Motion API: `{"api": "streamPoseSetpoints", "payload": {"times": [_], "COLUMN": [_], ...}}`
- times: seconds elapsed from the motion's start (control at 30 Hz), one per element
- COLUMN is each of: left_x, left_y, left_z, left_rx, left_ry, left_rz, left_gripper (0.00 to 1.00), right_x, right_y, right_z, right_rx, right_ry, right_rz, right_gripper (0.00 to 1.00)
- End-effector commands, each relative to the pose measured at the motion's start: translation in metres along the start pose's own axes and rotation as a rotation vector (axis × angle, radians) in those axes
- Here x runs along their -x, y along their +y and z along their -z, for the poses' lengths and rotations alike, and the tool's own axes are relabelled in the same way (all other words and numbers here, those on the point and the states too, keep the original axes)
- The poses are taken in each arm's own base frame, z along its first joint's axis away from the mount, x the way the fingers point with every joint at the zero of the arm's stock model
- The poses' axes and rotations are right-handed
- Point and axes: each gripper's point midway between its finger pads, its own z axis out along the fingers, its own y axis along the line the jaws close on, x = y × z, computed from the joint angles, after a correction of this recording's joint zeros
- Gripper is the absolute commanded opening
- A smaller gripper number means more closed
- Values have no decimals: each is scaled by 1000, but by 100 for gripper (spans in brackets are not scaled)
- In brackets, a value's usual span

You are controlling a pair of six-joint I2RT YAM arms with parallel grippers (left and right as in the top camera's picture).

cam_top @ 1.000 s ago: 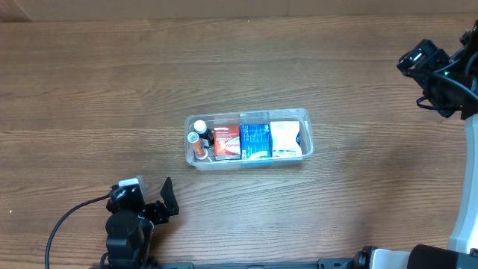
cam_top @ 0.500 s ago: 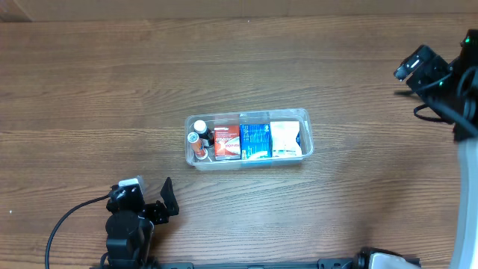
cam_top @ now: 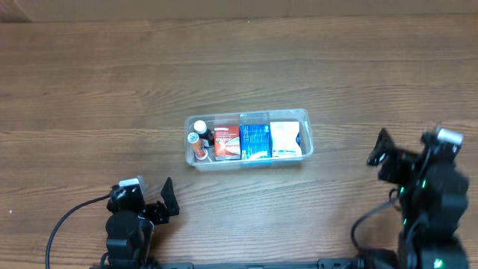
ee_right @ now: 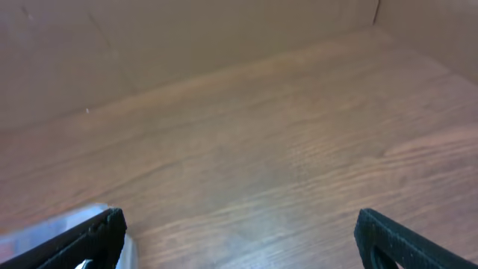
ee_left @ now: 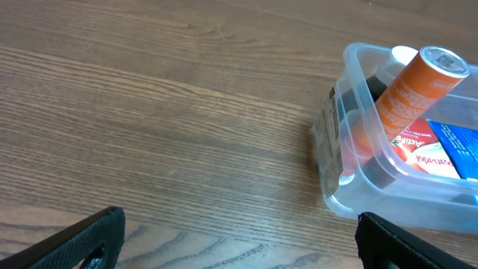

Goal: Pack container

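Observation:
The clear container (cam_top: 308,118) sits at the table's middle. It holds an orange bottle (cam_top: 198,147), a red box (cam_top: 226,142), a blue box (cam_top: 255,141) and a white packet (cam_top: 285,139). In the left wrist view the container (ee_left: 336,138) shows at the right with the orange bottle (ee_left: 407,90) leaning inside. My left gripper (cam_top: 166,200) is open and empty at the front left. My right gripper (cam_top: 381,153) is open and empty to the right of the container; the right wrist view shows its open fingers (ee_right: 239,243) and the container's corner (ee_right: 52,228).
Bare wooden tabletop (cam_top: 112,97) surrounds the container. A brown wall (ee_right: 149,37) stands behind the table in the right wrist view.
My right arm has swung from the far right edge down toward the front right of the table. The left arm and the container have not moved.

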Motion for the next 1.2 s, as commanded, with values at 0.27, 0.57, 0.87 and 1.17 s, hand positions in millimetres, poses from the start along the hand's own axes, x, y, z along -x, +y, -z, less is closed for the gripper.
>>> {"api": "streamPoseSetpoints", "payload": {"times": [0.27, 0.57, 0.87, 1.17], "left_x": [-1, -1, -1, -1], "left_y": [1, 1, 1, 1], "left_z": [-1, -1, -1, -1], "left_rx": [1, 1, 1, 1], "left_ry": [-4, -4, -4, -4], "left_rz": [17, 17, 17, 17], "left_gripper": [100, 100, 100, 100], "right_x": [-72, -118, -118, -118], "right_y": [-6, -14, -13, -13], "right_z": [0, -21, -22, -22], "right_rx": [72, 61, 62, 62], "right_ry": [-102, -36, -43, -42], "right_rz": [2, 8, 8, 8], "right_gripper": [100, 100, 100, 100]}}
